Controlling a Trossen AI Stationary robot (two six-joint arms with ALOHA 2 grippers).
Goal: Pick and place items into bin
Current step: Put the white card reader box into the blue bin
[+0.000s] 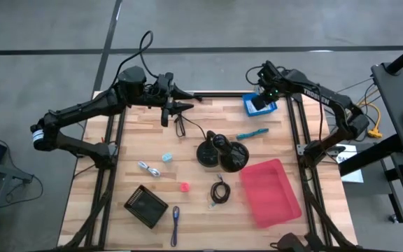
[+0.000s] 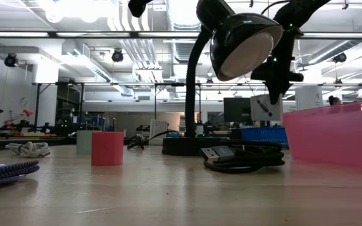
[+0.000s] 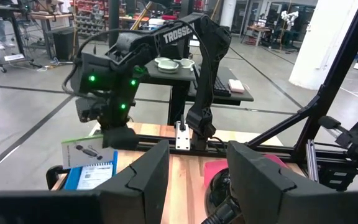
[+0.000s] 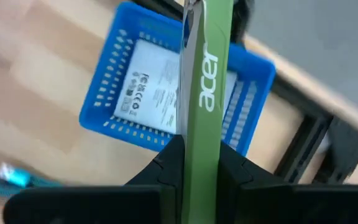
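Right pincer [image 4: 199, 163] pinches green-white packet [image 4: 207, 74] over blue bin [image 4: 104, 106], 1 packet inside. Left pincer [image 3: 197, 177] spread, idle. Marker [image 1: 252, 132], cubes, cables remain on desk [image 1: 117, 182].

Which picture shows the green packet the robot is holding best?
The right wrist view: the green-white packet fills it, edge-on in the right end effector above the blue basket. The left wrist view shows its face, far off; high and low views barely show it.

A wooden worktop [image 1: 131, 147] carries a blue basket [image 1: 259, 105], teal marker [image 1: 252, 132], black lamp [image 1: 222, 152], pink bin [image 1: 270, 192] — cubes, cables scattered between.
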